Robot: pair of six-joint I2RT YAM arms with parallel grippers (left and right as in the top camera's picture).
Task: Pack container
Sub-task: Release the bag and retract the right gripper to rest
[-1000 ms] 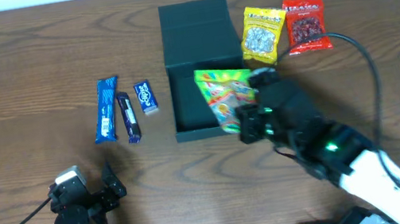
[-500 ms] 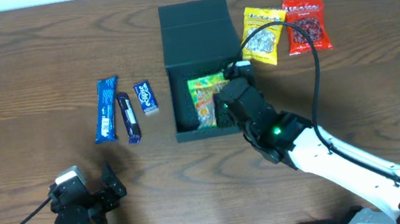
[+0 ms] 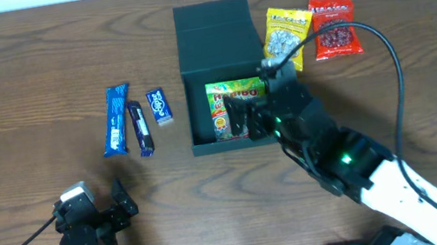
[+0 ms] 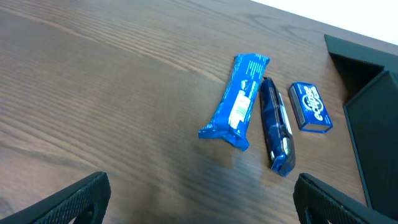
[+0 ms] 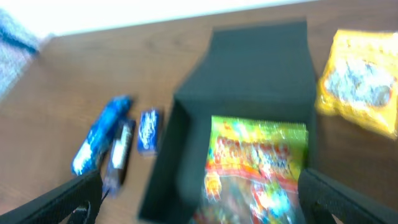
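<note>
My left gripper (image 4: 200,193) sits at the lower left, fingers apart, gripping nothing. My right gripper (image 5: 199,186) hangs over the container (image 3: 198,112) at centre frame, fingers spread either side of the green sweet packet (image 3: 218,109) lying inside. I'd lift straight up so no finger snags packet or wall.

Count: one container and one green sweet packet. To its left are three blue things: the light blue bar (image 3: 116,119), the dark blue bar (image 3: 141,128) and the small blue packet (image 3: 160,105). At the upper right are one yellow packet (image 3: 288,37) and one red packet (image 3: 334,27).

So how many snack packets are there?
6. Left of the container: a light blue bar, a dark blue bar, a blue packet. Right of it: a yellow bag, a red bag. Inside: a green bag, perhaps hiding more.
</note>
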